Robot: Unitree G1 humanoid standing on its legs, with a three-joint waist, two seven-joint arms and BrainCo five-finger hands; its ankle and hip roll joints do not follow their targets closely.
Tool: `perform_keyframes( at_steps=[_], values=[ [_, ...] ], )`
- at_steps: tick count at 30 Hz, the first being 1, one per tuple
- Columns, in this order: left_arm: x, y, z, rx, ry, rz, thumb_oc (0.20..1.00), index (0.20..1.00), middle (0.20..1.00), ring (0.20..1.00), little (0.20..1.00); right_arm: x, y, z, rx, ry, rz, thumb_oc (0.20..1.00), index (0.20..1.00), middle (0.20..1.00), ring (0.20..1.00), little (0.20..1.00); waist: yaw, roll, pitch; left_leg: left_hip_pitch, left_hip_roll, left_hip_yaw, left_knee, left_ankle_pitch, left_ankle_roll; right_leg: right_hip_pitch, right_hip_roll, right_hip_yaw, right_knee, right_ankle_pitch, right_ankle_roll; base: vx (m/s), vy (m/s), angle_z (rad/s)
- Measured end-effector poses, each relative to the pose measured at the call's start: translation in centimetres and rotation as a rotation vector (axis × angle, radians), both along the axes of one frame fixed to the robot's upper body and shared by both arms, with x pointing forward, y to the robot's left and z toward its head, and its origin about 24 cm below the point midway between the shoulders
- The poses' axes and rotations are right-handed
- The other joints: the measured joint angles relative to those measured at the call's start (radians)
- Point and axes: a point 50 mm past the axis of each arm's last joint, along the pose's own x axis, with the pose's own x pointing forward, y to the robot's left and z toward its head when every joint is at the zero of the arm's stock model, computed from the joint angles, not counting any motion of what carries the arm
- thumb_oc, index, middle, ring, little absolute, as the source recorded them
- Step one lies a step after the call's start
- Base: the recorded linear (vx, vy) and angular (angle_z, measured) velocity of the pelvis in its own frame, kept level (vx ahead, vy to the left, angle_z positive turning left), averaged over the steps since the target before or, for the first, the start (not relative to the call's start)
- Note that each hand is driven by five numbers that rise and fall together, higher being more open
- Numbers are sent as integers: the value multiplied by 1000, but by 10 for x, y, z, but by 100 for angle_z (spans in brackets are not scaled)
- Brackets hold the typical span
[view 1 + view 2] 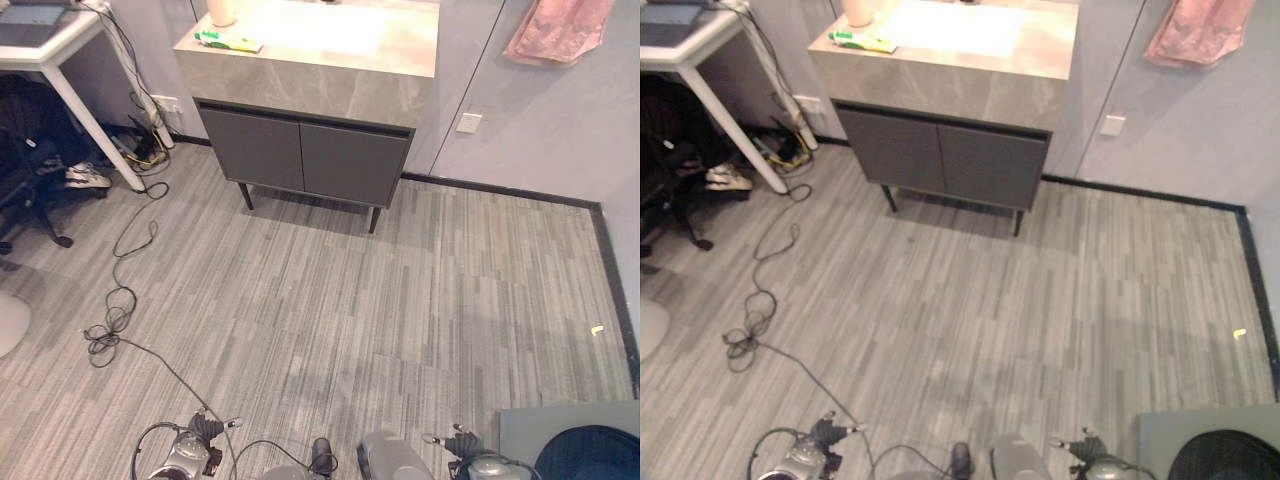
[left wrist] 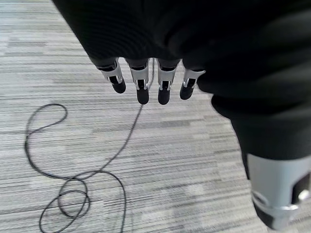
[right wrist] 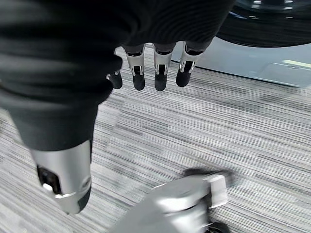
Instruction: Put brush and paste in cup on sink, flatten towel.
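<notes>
Nearest, hanging low over grey striped carpet (image 1: 330, 300): left hand (image 2: 146, 77), fingers (image 2: 142, 90) straight and relaxed, pointing down, thumb apart, holding nothing. Likewise right hand (image 3: 155, 68), fingers (image 3: 159, 77) loosely extended, empty, above the same flooring. Seen from the head with fingers showing near the bottom edge, left one at lower left, right one at lower right.

Beside the right hand, at the lower right corner: grey box (image 1: 560, 425) with a dark round object (image 1: 590, 455) on it. On the floor to the left: loose black cord (image 1: 115, 310) coiled in loops, running toward the wall.

Farther off, against the back wall: vanity cabinet (image 1: 305, 150) with two dark doors, on thin legs, topped by a grey stone counter and pale sink basin (image 1: 320, 25). At the counter's left rear corner: cup (image 1: 222, 10), cut off by the top edge. Just in front of it, lying flat on the counter: green-and-white paste tube (image 1: 228, 41); brush too small to tell apart from it. Well apart from both hands.

Upper right, hanging on the wall: pink towel (image 1: 560, 28), bunched and creased. Below it, a white wall plate (image 1: 468, 122).

Far left: white desk (image 1: 60, 45), black chair (image 1: 25, 170), a shoe (image 1: 88, 177), tangled cables beneath.
</notes>
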Motion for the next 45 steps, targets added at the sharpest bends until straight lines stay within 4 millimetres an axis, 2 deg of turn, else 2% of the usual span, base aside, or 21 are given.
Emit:
perform_keyframes(
  at_steps=[3, 6, 7, 8, 10, 17, 21, 23, 24, 25, 28, 29, 30, 32, 33, 35, 36, 40, 41, 44, 45],
  values=[
    [-14, 4, -4, 18, 44, -12, 1000, 1000, 1000, 1000, 1000, -17, -1, -5, -5, 42, -24, 1000, 1000, 1000, 1000, 1000, -29, -26, -7, 68, 7, -10, -7, -41, -56, -1, 35, 26, -220, 145, -5, 343, 32, 50],
    [-29, 4, -9, 26, 90, -30, 1000, 1000, 1000, 1000, 1000, -30, -6, -6, -16, 57, -51, 1000, 1000, 1000, 1000, 1000, -49, -26, -17, 143, 20, -30, -9, -135, -40, 53, 34, -27, -342, 260, -16, 318, -12, 32],
    [-34, 2, -11, 23, 113, -50, 1000, 1000, 1000, 1000, 1000, -30, -6, -6, -14, 49, -54, 1000, 1000, 1000, 1000, 1000, -60, -23, -14, 135, 26, -44, 41, -160, -96, 93, 11, -96, -358, 328, -73, 271, -38, 33],
    [-34, -1, -12, 14, 112, -50, 1000, 1000, 1000, 1000, 1000, -30, -7, -5, -19, 49, -53, 1000, 1000, 1000, 1000, 1000, -62, -17, -10, 129, 27, -43, 74, -165, -127, 108, 9, -98, -357, 327, -124, 273, -48, 41],
    [-30, -10, -13, -11, 98, -48, 1000, 1000, 1000, 1000, 1000, -23, -12, -2, -32, 35, -49, 1000, 1000, 1000, 1000, 1000, -66, 11, 3, 138, 37, -40, 125, -149, -183, 175, 5, -104, -387, 318, -166, 259, -54, 31],
    [-34, -23, -17, -44, 110, -52, 1000, 1000, 1000, 1000, 1000, 15, -23, 16, -75, -93, 11, 1000, 1000, 1000, 1000, 1000, -82, 68, -10, 80, 81, -71, 183, -114, -204, 274, 5, -130, -454, 261, -145, 219, -107, 16],
    [-35, -22, -17, -42, 117, -52, 1000, 1000, 1000, 1000, 1000, 23, -31, 22, -137, -97, 91, 1000, 1000, 1000, 1000, 1000, -78, 66, -8, 77, 84, -107, 202, -113, -216, 290, 8, -135, -467, 266, -165, 183, -123, 11],
    [-37, -22, -18, -43, 125, -42, 1000, 1000, 1000, 1000, 1000, 18, -35, 22, -139, -88, 65, 1000, 1000, 1000, 1000, 1000, -84, 59, -5, 49, 69, -146, 311, -106, -256, 336, 6, -125, -491, 228, -146, 171, -116, 27],
    [-37, -24, -19, -48, 125, -44, 1000, 1000, 1000, 1000, 1000, 11, -37, 19, -143, -66, 57, 1000, 1000, 1000, 1000, 1000, -82, 48, -10, 19, 56, -142, 378, -105, -303, 353, -3, -120, -507, 234, -143, 139, -146, 13],
    [-37, -25, -19, -51, 124, -44, 1000, 1000, 1000, 1000, 1000, 10, -37, 19, -145, -62, 56, 1000, 1000, 1000, 1000, 1000, -79, 47, -9, 13, 53, -145, 403, -102, -309, 358, -3, -116, -508, 233, -145, 123, -183, 0],
    [-31, -29, -18, -59, 103, -35, 1000, 1000, 1000, 1000, 1000, 2, -38, 16, -155, -35, 61, 1000, 1000, 1000, 1000, 1000, -69, 38, 1, -208, 25, -112, 834, -38, -408, 360, -9, -109, -508, 226, -200, 146, -190, -8],
    [-23, -29, -15, -55, 72, -33, 1000, 1000, 1000, 1000, 1000, -2, -35, 13, -153, -13, 63, 1000, 1000, 1000, 1000, 1000, -45, 17, 17, -300, 27, -75, 958, -21, -378, 377, -19, -97, -506, 241, -204, 211, -111, -36],
    [-23, -28, -15, -53, 72, -28, 1000, 1000, 1000, 1000, 1000, -1, -32, 12, -146, -12, 66, 1000, 1000, 1000, 1000, 1000, -39, -4, 28, -336, 28, -65, 952, -22, -370, 397, -27, -87, -508, 217, -224, 325, -120, -21],
    [-20, -25, -13, -62, 53, 10, 1000, 1000, 1000, 1000, 1000, -2, -29, 9, -138, 3, 60, 1000, 1000, 1000, 1000, 1000, -32, -36, 42, -419, 52, -2, 834, -25, -287, 422, -46, -72, -521, 197, -234, 249, 5, -4],
    [-14, -22, -10, -58, 34, 16, 1000, 1000, 1000, 1000, 1000, -3, -30, 9, -142, 7, 57, 1000, 1000, 1000, 1000, 1000, -22, -39, 47, -456, 62, 41, 730, -23, -286, 427, -51, -63, -532, 196, -236, 333, 82, -17],
    [-7, -19, -7, -50, 16, 15, 1000, 1000, 1000, 1000, 1000, -1, -34, 12, -154, 7, 58, 1000, 1000, 1000, 1000, 1000, -21, -15, 55, -509, 98, 72, 555, 15, -278, 451, -39, -48, -553, 194, -220, 360, 103, -35],
    [-13, -16, -9, -43, 34, 21, 1000, 1000, 1000, 1000, 1000, 2, -35, 13, -159, 1, 60, 1000, 1000, 1000, 1000, 1000, 0, 21, 56, -499, 124, 63, 285, 70, -263, 474, -16, -20, -560, 189, -213, 384, 119, -59],
    [-35, -16, -16, -53, 85, 53, 1000, 1000, 1000, 1000, 1000, -3, -35, 12, -160, 12, 58, 1000, 1000, 1000, 1000, 1000, 15, 53, 55, -496, 131, -39, 154, 133, -278, 562, 6, 32, -587, 154, -194, 418, 172, -56],
    [-45, -14, -18, -67, 94, 128, 1000, 1000, 1000, 1000, 1000, -5, -35, 10, -161, 26, 54, 1000, 1000, 1000, 1000, 1000, 13, 50, 54, -486, 127, 10, 197, 151, -251, 602, 1, 54, -586, 120, -165, 400, 227, -49],
    [-68, -14, -24, -80, 142, 221, 1000, 1000, 1000, 1000, 1000, -14, -34, 6, -180, 70, 84, 1000, 1000, 1000, 1000, 1000, 47, 25, 2, -437, 101, 24, 203, 166, -206, 628, -33, 110, -575, 70, -148, 324, 219, -64],
    [-76, -16, -26, -90, 156, 246, 1000, 1000, 1000, 1000, 1000, -22, -34, 4, -187, 87, 80, 1000, 1000, 1000, 1000, 1000, 35, 32, -18, -369, 91, 42, 136, 181, -117, 655, -38, 128, -549, 34, -99, 385, 274, -26]
  ],
)
